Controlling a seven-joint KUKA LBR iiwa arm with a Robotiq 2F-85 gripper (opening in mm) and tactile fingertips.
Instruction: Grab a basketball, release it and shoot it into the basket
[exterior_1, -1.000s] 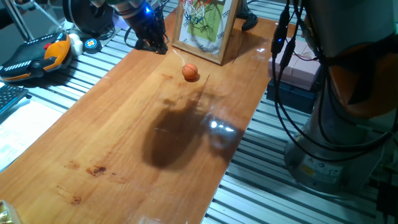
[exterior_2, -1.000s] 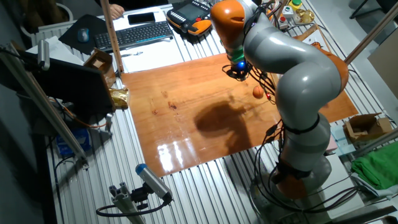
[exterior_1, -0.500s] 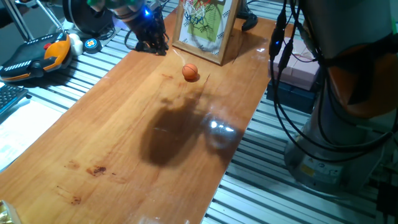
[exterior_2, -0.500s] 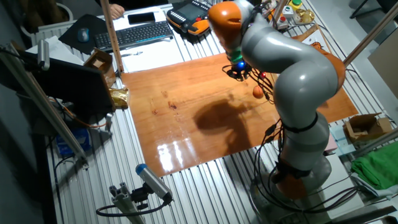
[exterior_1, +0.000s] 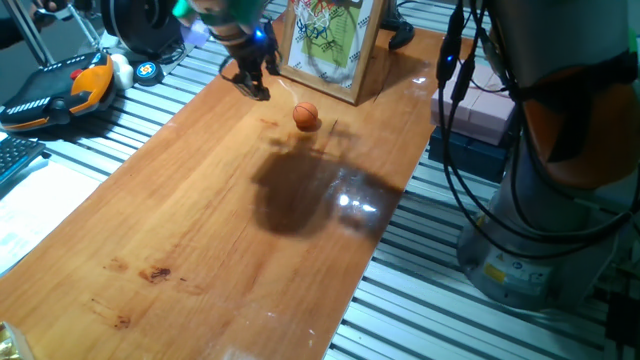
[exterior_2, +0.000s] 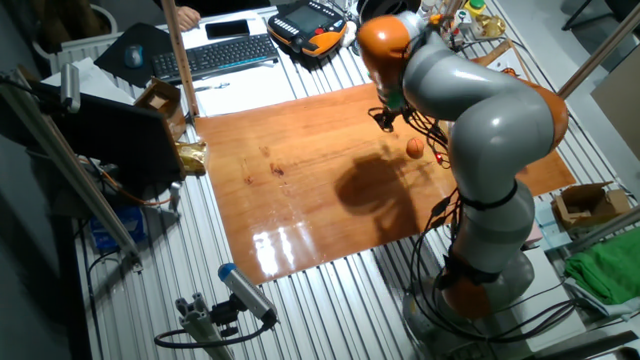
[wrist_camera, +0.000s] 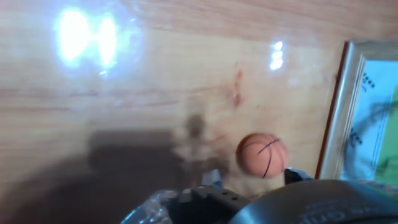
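The small orange basketball (exterior_1: 306, 116) rests on the wooden table (exterior_1: 200, 230), in front of the wooden-framed backboard (exterior_1: 325, 45) that carries the basket (exterior_1: 322, 12). The gripper (exterior_1: 252, 82) hangs just beside the ball, not touching it; its fingers are apart.

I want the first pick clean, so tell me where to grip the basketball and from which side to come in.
Grip the basketball across its widest part, coming straight down from above. It is round, so no side grips better, and it rests free on the wooden table. The framed backboard stands close behind it, so a sideways approach from there looks blocked. Set the pincer fingers along the backboard's face, not toward it.
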